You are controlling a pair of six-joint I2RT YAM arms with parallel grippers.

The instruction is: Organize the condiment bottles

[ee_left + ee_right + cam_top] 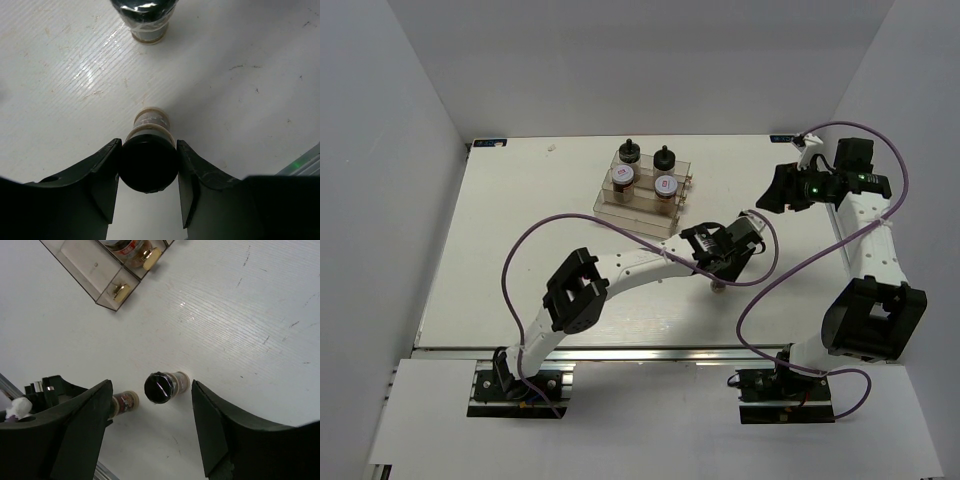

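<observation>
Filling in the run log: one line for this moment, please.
left end effector: shut on slim dark shaker with black cap | right end effector: open, holding nothing

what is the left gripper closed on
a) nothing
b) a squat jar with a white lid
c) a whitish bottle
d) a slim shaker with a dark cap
d: in the left wrist view the left gripper is shut on both sides of the slim shaker, around its dark cap.
</observation>
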